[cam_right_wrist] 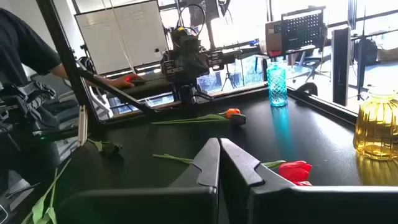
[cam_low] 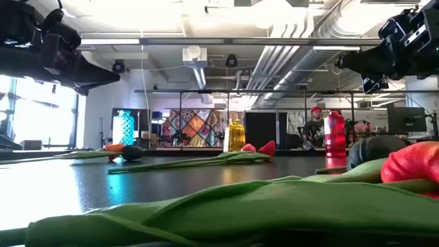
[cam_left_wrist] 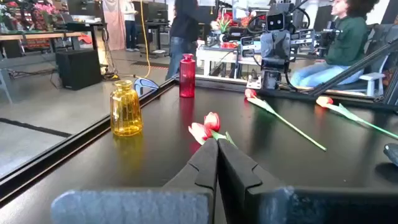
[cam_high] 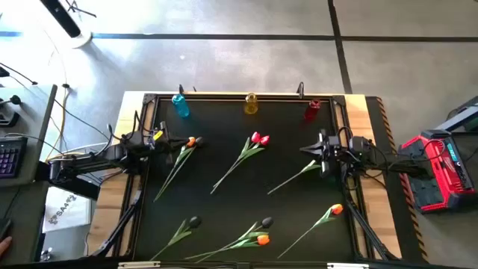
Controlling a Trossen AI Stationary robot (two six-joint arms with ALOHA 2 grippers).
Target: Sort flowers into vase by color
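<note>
Over on the left, the left gripper (cam_high: pixel 166 139) hangs above the left edge of the black table (cam_high: pixel 224 217), fingers (cam_left_wrist: pixel 202 165) pressed together with nothing between them. Just right of it lies an orange tulip (cam_high: pixel 191 141), head touching-close to the fingertips, its green stem running down toward the near left. Up at the far edge stands the blue vase (cam_high: pixel 181 105), nothing in it that shows. Nearer the front left, a black tulip (cam_high: pixel 194 222) lies flat on the table.

Into the middle now: the yellow vase (cam_high: pixel 251 104) sits at the far edge, and near it lies a pair of red tulips (cam_high: pixel 259 138), heads side by side, stems trailing toward the near left. At the front centre, a black tulip (cam_high: pixel 267 222) and an orange one (cam_high: pixel 262 240) lie close together, leaves overlapping.

Moving right: the red vase (cam_high: pixel 312 110) stands at the far edge. The right gripper (cam_high: pixel 308 148) hovers above the right side of the table, its fingers (cam_right_wrist: pixel 211 163) closed tight on nothing. Just below it on the table is a flower with a green stem (cam_high: pixel 293 178); its head hides under the gripper from above. Near the front right, another orange tulip (cam_high: pixel 336 210) lies with its stem pointing near-left. All the flowers I can see are down on the table.
</note>
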